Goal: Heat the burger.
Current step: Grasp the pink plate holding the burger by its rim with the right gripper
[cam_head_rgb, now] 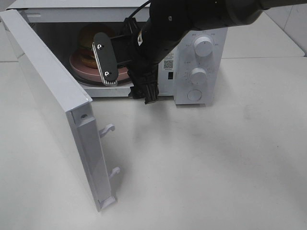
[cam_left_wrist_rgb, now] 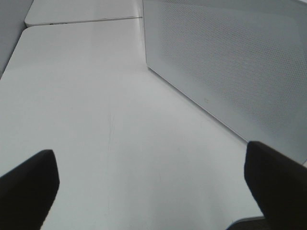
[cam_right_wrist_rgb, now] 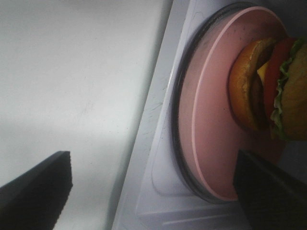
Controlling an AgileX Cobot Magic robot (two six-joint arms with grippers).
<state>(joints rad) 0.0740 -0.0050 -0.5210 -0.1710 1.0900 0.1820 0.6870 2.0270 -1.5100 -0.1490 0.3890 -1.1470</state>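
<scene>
Burger (cam_right_wrist_rgb: 268, 86) is sitting on the pink plate (cam_right_wrist_rgb: 211, 110) inside the microwave (cam_head_rgb: 201, 62), which is standing at the far edge of the worktop (cam_head_rgb: 216, 167) with its door (cam_head_rgb: 53, 100) swung wide. It looks light, soft and loosely stacked, so squeezing would likely shift the layers; taking the stiff plate rim seems the safer hold. The right hand (cam_right_wrist_rgb: 153, 189) is hanging at the oven mouth, jaws spread, gripping nothing. The left hand (cam_left_wrist_rgb: 153, 184) is gaping empty beside the door's outer face.
</scene>
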